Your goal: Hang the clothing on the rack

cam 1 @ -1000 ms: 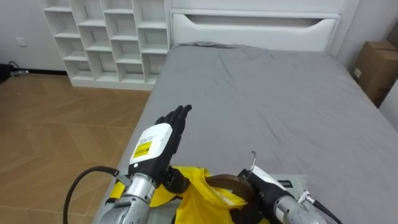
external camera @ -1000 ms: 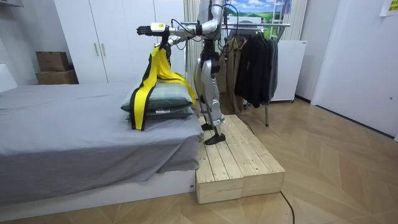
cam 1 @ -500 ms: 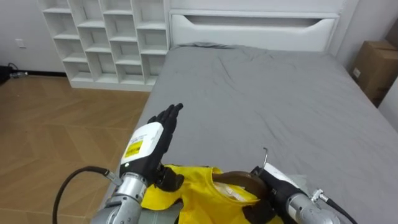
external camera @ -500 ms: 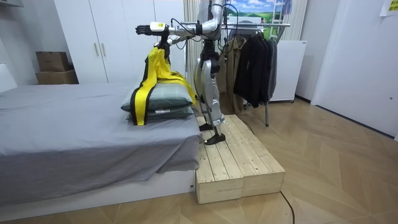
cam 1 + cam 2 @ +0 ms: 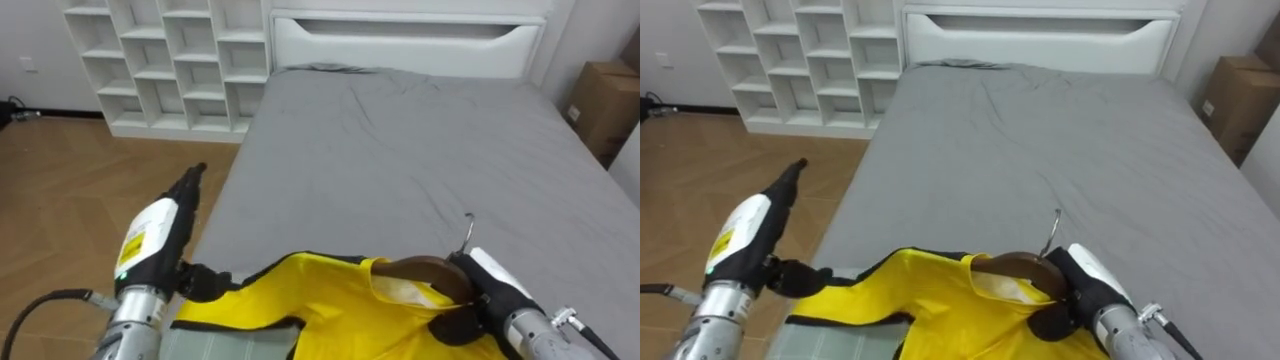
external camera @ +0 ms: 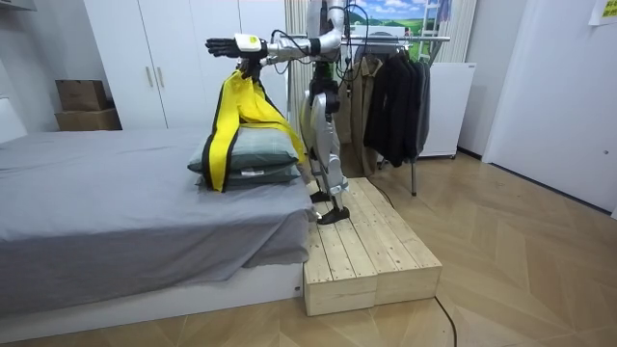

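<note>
In the left eye view the yellow garment [image 5: 320,300] is stretched along six o'clock, above the grey bed [image 5: 400,150]. One end is hooked by the thumb of the left robot hand [image 5: 152,238] at eight o'clock, its fingers held straight, and the brown hanger [image 5: 420,272] at the collar is clasped by the curled right robot hand [image 5: 490,295] at four o'clock. In the room view the garment is draped down over the pillows [image 6: 253,154], and the clothes rack [image 6: 415,39] is seen behind the robot at two o'clock. In the right eye view the metal hook [image 5: 1051,235] is left free. The cloth is best kept taut and the shoulder drawn fully over the hanger's end before the rack is faced.
</note>
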{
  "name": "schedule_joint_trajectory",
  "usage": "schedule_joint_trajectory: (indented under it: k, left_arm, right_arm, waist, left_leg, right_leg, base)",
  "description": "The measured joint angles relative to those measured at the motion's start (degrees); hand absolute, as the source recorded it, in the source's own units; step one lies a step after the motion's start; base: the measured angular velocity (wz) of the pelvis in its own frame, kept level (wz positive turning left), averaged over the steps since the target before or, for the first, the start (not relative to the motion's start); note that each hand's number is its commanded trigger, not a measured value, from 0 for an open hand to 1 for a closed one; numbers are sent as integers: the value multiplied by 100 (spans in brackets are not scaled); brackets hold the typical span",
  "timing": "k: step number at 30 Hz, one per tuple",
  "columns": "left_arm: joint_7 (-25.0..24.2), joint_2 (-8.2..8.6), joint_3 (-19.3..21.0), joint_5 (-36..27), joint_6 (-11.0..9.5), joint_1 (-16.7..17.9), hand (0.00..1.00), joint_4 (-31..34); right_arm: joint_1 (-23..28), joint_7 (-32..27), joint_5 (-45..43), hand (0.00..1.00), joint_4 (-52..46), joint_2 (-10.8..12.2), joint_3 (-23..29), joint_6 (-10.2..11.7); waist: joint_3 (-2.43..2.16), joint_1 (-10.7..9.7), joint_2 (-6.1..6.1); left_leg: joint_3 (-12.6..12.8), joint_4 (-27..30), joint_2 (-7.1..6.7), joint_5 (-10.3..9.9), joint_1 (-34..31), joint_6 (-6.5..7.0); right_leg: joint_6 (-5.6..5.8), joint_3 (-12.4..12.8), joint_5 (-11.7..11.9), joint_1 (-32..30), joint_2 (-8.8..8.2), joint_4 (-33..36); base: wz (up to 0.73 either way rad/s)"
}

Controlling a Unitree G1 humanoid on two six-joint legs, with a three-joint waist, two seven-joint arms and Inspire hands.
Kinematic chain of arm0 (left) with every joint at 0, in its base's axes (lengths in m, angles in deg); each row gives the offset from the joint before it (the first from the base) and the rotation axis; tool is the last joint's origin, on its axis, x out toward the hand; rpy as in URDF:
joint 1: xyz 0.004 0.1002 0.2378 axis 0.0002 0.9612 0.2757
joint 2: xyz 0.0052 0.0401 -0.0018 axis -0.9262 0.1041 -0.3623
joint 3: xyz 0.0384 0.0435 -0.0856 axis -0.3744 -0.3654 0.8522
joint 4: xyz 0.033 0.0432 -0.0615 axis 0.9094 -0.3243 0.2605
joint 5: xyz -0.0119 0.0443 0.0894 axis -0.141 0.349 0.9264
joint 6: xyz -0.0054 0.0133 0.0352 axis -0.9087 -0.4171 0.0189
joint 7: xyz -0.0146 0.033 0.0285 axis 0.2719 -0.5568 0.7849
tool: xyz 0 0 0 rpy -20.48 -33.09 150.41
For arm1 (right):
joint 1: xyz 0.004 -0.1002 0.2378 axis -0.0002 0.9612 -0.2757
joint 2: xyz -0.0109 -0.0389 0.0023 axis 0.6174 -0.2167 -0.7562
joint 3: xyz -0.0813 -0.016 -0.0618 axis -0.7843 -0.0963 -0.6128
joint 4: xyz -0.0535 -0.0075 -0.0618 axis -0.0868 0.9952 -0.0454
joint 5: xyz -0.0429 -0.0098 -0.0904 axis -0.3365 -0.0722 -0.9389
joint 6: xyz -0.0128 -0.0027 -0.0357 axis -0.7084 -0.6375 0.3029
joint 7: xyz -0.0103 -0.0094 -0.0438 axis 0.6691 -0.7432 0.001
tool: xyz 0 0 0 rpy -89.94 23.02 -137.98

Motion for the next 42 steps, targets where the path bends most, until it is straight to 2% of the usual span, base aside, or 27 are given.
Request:
schedule_joint_trajectory:
  k: [1,4,7,11,14,18,20,23,26,31,34,42]
  left_arm:
    - [44,-44,113,5,-2,112,0,-56]
    - [217,-83,493,0,-3,454,0,-221]
    - [332,-88,722,-22,7,502,0,-760]
    - [375,-124,923,-20,112,687,0,-1293]
    - [415,-122,986,-208,119,783,0,-1865]
    - [422,-117,1010,-970,143,985,0,-2779]
    - [418,-110,1031,-1317,157,1015,0,-3524]
    - [414,-84,1036,-1651,167,1205,0,-3935]
    - [414,-83,1081,-1752,144,1403,0,-4469]
    - [383,-75,1203,-1771,183,1521,0,-5266]
    - [318,-64,1199,-1777,227,1530,0,-5560]
    - [188,85,1193,-1817,313,1655,0,-5694]
  right_arm:
    - [70,3,-39,100,-68,-98,34,0]
    - [298,39,-96,100,-448,-133,230,-7]
    - [340,75,-93,100,-530,-234,258,-23]
    - [457,75,-90,100,-868,-323,297,-132]
    - [548,75,-82,100,-1163,-333,457,-132]
    - [616,73,177,100,-1329,-395,522,-192]
    - [707,73,177,100,-1478,-394,562,-249]
    - [791,73,153,100,-1541,-394,684,-259]
    - [960,75,153,100,-1920,-395,708,-371]
    - [1088,75,150,100,-2212,-394,751,-371]
    - [1092,122,161,100,-2212,-391,747,-371]
    - [1126,131,127,100,-2370,-380,749,-372]
  waist:
    - [-3,5,-4]
    - [-16,25,-25]
    - [-42,42,-63]
    - [-111,42,-145]
    - [-127,56,-136]
    - [-111,33,-125]
    - [-98,46,-139]
    - [-80,85,-193]
    - [-69,179,-189]
    - [-51,196,-221]
    - [-29,228,-240]
    - [-40,227,-268]
  left_leg:
    - [-14,-1,-3,0,-1,0]
    - [-11,-5,-10,0,3,0]
    - [-12,2,-23,1,14,2]
    - [-10,6,-29,2,20,4]
    - [4,-2,-33,1,46,5]
    - [4,-75,-32,0,122,5]
    - [2,-89,-30,0,123,5]
    - [43,-96,-28,0,114,5]
    - [130,-126,-27,-2,109,7]
    - [131,-160,-27,-8,88,11]
    - [130,-160,-27,-9,68,12]
    - [138,-158,-33,-8,12,13]
  right_leg:
    - [1,0,-1,5,-4,2]
    - [11,-6,-7,8,-8,4]
    - [13,4,-8,14,-18,7]
    - [13,6,-8,26,-22,17]
    - [18,14,-5,46,-23,21]
    - [24,25,-10,109,-13,3]
    - [24,38,-13,104,-8,-9]
    - [24,102,-13,1,-2,16]
    - [24,154,-11,-3,0,13]
    - [25,155,-12,-18,4,-4]
    - [26,154,-12,-31,4,-3]
    - [33,155,-17,-94,-3,9]
  base:
    - [4]
    - [0]
    - [0]
    - [0]
    - [0]
    - [-2]
    - [-2]
    - [-8]
    - [-13]
    - [0]
    - [0]
    - [0]
